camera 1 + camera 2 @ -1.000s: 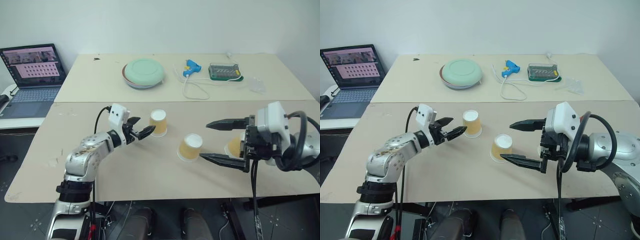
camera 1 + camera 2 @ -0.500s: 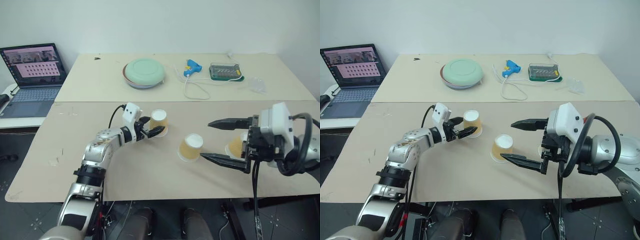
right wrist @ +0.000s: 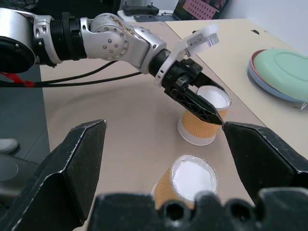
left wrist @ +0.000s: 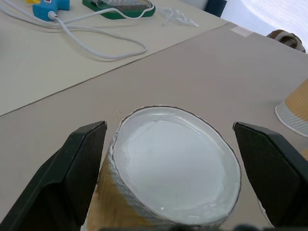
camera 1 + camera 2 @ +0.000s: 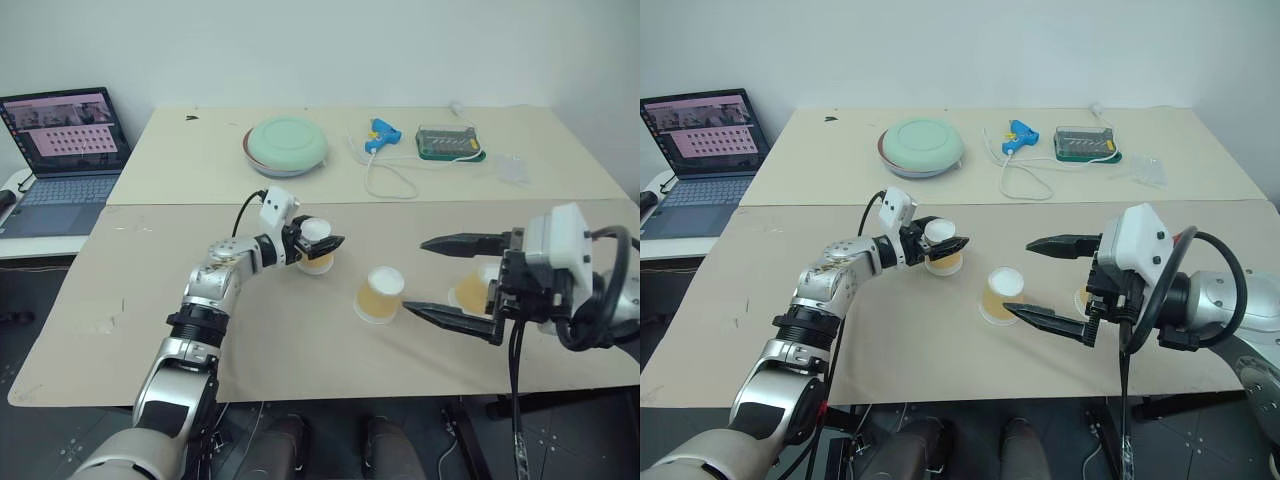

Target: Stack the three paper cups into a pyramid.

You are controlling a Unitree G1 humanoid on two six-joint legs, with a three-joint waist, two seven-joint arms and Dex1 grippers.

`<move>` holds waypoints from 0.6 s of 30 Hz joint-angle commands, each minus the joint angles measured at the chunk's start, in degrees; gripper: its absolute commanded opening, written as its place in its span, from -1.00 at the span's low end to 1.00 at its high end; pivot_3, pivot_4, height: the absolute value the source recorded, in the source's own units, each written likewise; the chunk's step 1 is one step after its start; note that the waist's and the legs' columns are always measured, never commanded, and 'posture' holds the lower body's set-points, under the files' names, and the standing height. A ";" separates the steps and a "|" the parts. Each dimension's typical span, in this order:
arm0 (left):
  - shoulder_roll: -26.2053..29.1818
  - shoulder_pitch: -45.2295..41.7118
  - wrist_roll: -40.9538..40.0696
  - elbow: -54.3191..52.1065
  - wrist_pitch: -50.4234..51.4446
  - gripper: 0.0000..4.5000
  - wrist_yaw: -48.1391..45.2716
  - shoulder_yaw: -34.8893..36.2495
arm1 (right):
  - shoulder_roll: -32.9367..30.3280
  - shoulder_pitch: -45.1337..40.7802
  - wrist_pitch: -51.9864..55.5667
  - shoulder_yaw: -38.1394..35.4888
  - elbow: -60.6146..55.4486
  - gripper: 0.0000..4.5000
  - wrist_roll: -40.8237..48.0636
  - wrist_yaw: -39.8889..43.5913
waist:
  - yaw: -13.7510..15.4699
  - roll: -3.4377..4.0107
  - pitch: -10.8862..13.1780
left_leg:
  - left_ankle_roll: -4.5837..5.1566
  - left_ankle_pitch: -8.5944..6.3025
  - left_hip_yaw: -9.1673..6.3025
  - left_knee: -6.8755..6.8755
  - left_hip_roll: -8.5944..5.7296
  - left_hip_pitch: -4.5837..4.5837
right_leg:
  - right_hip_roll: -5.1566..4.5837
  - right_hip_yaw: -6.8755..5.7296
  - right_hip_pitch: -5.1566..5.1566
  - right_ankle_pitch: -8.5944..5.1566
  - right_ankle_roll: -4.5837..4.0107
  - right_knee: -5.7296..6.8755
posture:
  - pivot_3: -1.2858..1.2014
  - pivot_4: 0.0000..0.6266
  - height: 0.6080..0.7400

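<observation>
On my far left a laptop (image 5: 65,150) sits on a side desk. My left fingers (image 5: 318,243) stand wide around the first cup (image 5: 318,246); the second cup (image 5: 381,294) is mid-surface (image 5: 280,340); the third (image 5: 470,292) hides behind my wide-open right fingers (image 5: 443,278). A green bowl (image 5: 288,145) sits beyond, before a white wall (image 5: 320,50).

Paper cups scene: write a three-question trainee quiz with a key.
1. True or false: the left gripper has open fingers on either side of a cup.
2. How many cups stand upside down near the table's middle? A one, B two, C four.
3. What lies beside the blue glue gun, toward the robot's left?

Key: 1 true. 2 B; the second cup is nearer the open right gripper. 3 the green bowl.
</observation>
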 commanded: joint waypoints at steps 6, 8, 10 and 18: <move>0.63 -1.17 -0.42 -1.46 -0.08 0.38 -0.62 1.40 | -0.78 -0.44 -0.43 -1.68 -1.09 1.00 1.03 -0.09 | -0.01 0.00 0.00 | 0.00 0.00 0.00 0.00 0.00 0.00 | 0.00 0.00 0.00 0.00 0.00 0.00 | 0.03 -0.52 1.00; 0.73 -1.17 -0.70 -1.87 0.37 0.10 -0.76 1.64 | -0.81 -0.62 -0.47 -1.53 -0.94 1.00 0.90 -0.08 | -0.01 0.00 0.00 | 0.00 0.00 0.00 0.00 0.00 0.00 | 0.00 0.00 0.00 0.00 0.00 0.00 | 0.03 -0.52 1.00; 0.99 -1.25 -0.24 -1.95 0.49 0.08 -0.66 1.44 | -0.83 -0.78 -0.48 -1.44 -0.83 1.00 0.89 -0.05 | -0.02 0.00 0.00 | 0.00 0.00 0.00 0.00 0.00 0.00 | 0.00 0.00 0.00 0.00 0.00 0.00 | 0.03 -0.52 1.00; 7.08 -0.27 -4.36 -11.87 7.47 0.08 -7.40 2.03 | -0.62 -1.12 -0.55 -0.65 -0.36 1.00 0.34 -0.07 | -0.18 0.00 0.00 | 0.00 0.00 0.00 0.00 0.00 -0.04 | 0.02 0.01 -0.06 0.01 0.00 0.02 | 0.03 -0.52 1.00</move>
